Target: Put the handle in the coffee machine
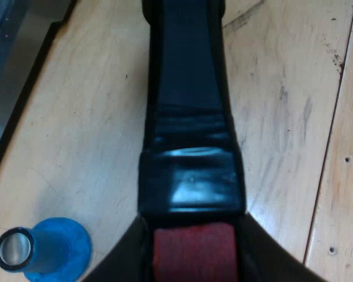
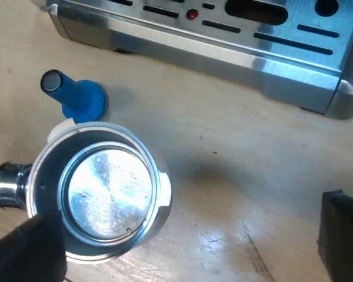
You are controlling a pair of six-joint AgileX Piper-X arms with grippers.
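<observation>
Red end of the handle sits closest to the left wrist camera. The left gripper appears clamped around it there, with a black finger against each side. Beyond lie the wooden table and a blue tamper standing upright.

From the right wrist, the holder's metal basket faces up and looks raised off the table. It is just beside the tamper and well apart from the machine, whose steel base and slotted tray show beyond. The right gripper hangs spread wide with nothing in it, one finger near the basket's rim.

The step in hand looks like carrying the holder to the machine's front. Doing it well probably calls for a firm grip so the handle cannot roll, a level basket, and a path that clears the tamper. The basket should come up square under the machine's front fitting before the twist that locks it. The right arm should not cross that path.
</observation>
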